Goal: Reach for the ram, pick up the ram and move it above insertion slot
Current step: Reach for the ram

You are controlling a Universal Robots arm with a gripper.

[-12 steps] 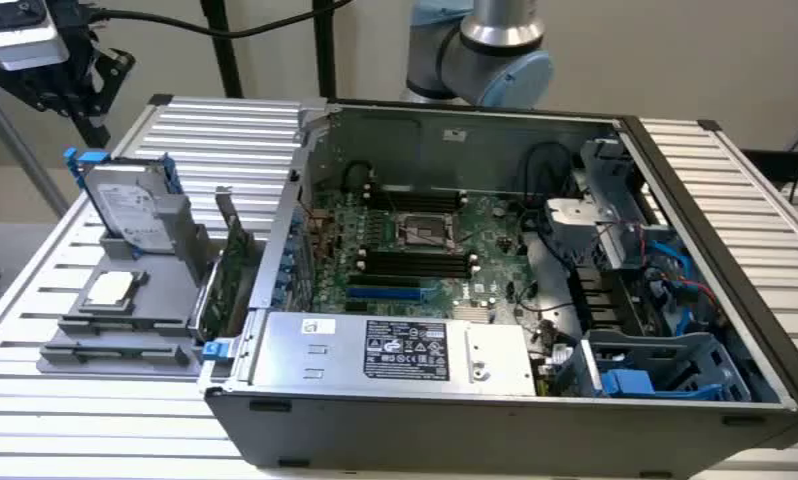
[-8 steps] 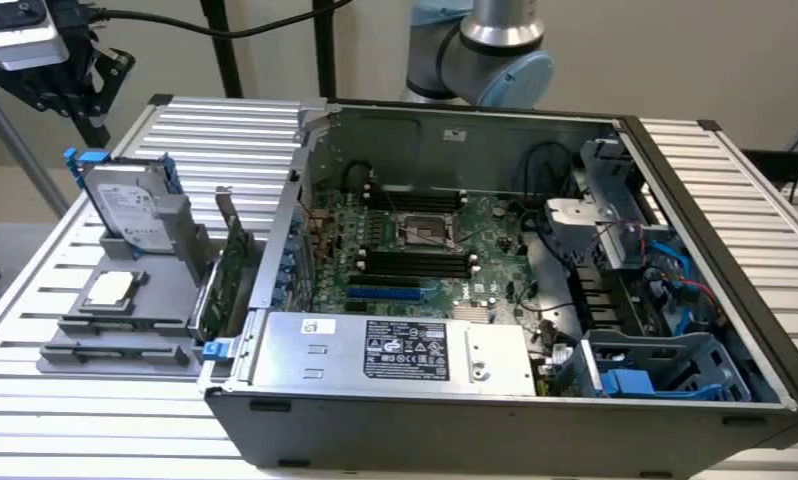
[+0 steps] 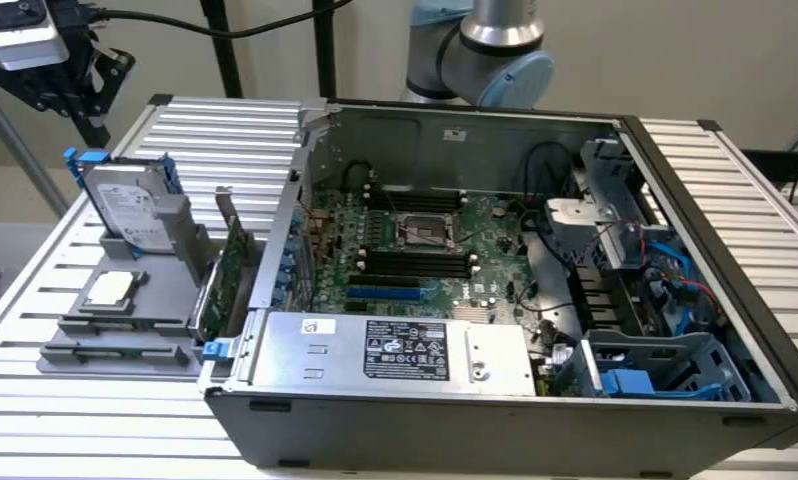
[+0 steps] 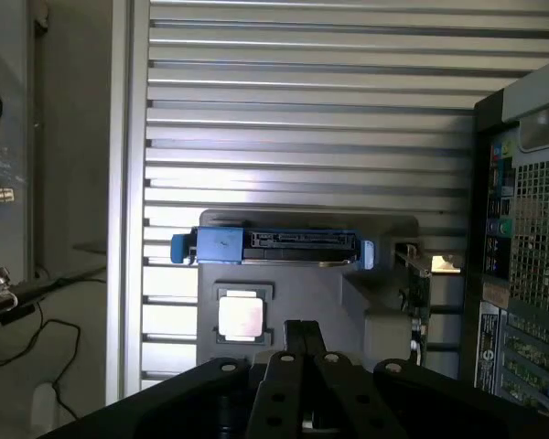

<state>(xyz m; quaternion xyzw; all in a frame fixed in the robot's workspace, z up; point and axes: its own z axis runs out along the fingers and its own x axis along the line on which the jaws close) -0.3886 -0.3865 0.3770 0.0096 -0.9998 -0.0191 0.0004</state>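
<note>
1. Presently the pincer (image 3: 63, 95) hangs high over the counter (image 3: 26, 360). It looks closed down narrow, holds nothing, and is well apart from every part.
2. Judging by shape, the ram (image 3: 208, 303) is the thin green stick standing on edge in the grey tray (image 3: 119, 352). It lies far below the pincer, off toward the case, just beside the expansion card (image 3: 236, 255). The 2 boards are hard to tell apart.
3. To reach well, I would widen the pincer first, square it across the stick's thin faces, and aim at mid-length.
4. The descent should be straight, clear of the card's bracket and of the hard drive (image 3: 126, 205), which stands nearer beneath the pincer.
5. Count: 1 pincer, 1 ram, 1 expansion card, 1 hard drive, 1 CPU (image 3: 110, 290), 1 tray and 1 open case (image 3: 506, 420). The memory slots (image 3: 413, 262) are several, but I cannot count them surely.
</note>
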